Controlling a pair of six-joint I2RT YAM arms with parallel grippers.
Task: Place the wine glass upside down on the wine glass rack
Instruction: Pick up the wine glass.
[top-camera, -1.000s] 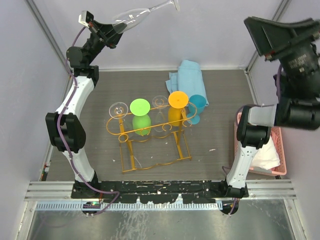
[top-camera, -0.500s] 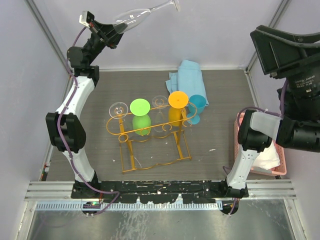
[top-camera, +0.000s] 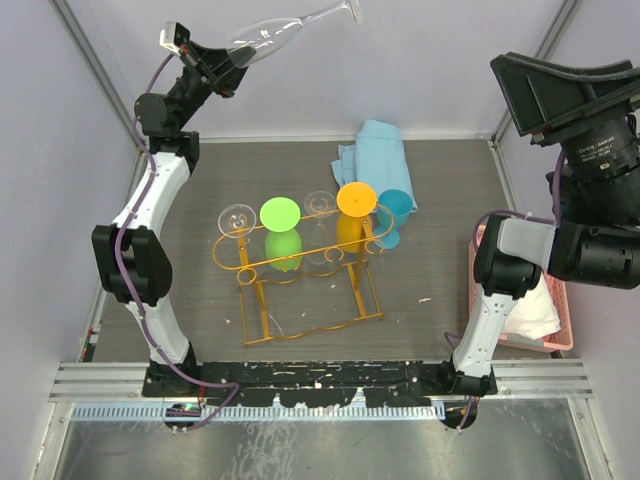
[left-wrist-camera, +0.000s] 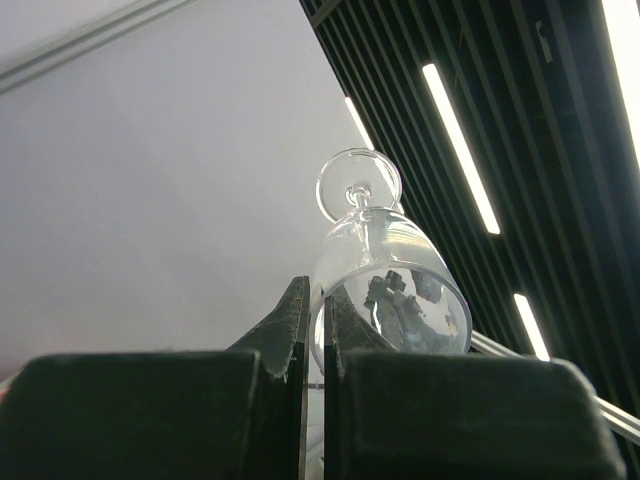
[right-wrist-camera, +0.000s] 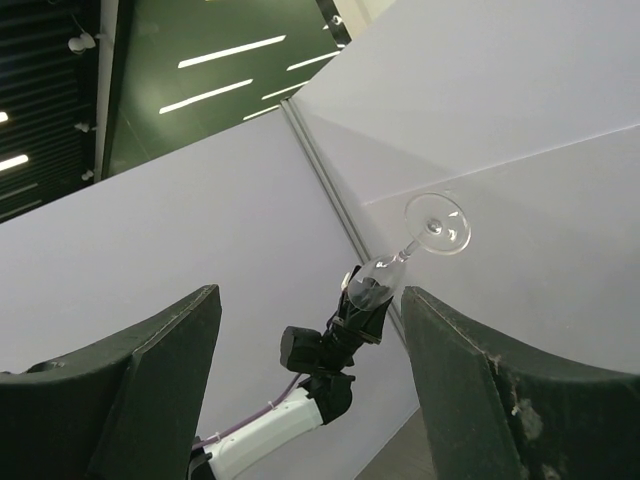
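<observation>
orange-gold rack (top-camera: 303, 262) only in top view

The right hand (top-camera: 565, 95), raised high at the right of the top view, has sunk slightly and swung outward, then edged back up and inward in the last half-second.

The top camera looks steeply down from behind onto the table (top-camera: 440, 200). The left wrist camera points up, close beneath the wine glass (left-wrist-camera: 385, 270); the right wrist camera, also upturned, shares it from afar, toward 3 o'clock.
</observation>
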